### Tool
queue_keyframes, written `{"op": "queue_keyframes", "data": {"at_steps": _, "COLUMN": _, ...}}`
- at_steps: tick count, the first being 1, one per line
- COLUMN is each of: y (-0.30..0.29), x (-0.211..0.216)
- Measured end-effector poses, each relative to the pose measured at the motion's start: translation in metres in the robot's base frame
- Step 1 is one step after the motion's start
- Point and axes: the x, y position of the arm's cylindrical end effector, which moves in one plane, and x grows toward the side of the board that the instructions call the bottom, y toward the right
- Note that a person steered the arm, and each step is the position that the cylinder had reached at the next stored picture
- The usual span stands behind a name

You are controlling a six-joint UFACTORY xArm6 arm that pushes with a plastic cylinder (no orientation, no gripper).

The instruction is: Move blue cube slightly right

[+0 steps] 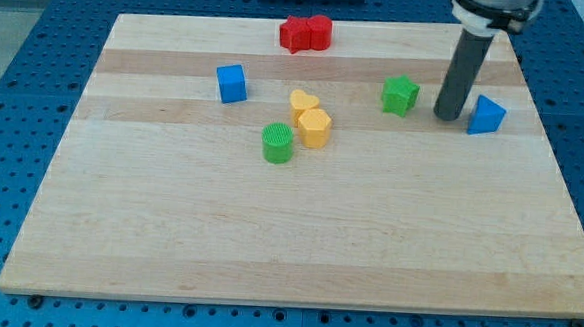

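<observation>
The blue cube (232, 83) sits on the wooden board (298, 234) at the view's upper left. My tip (449, 116) is far to its right, between the green star (400, 94) on its left and a blue triangular block (487, 116) just to its right. The tip stands close to the blue triangular block; I cannot tell if they touch.
Two red blocks (306, 32) sit together near the view's top edge. A yellow heart (301, 102) and a yellow hexagonal block (314, 128) touch near the middle, with a green cylinder (278, 143) at their lower left.
</observation>
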Motion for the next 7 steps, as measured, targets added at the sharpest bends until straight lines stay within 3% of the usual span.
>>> {"op": "queue_keyframes", "data": {"at_steps": 2, "y": -0.017, "x": 0.052}}
{"op": "queue_keyframes", "data": {"at_steps": 4, "y": -0.091, "x": 0.133}}
{"op": "queue_keyframes", "data": {"at_steps": 7, "y": -0.265, "x": 0.122}}
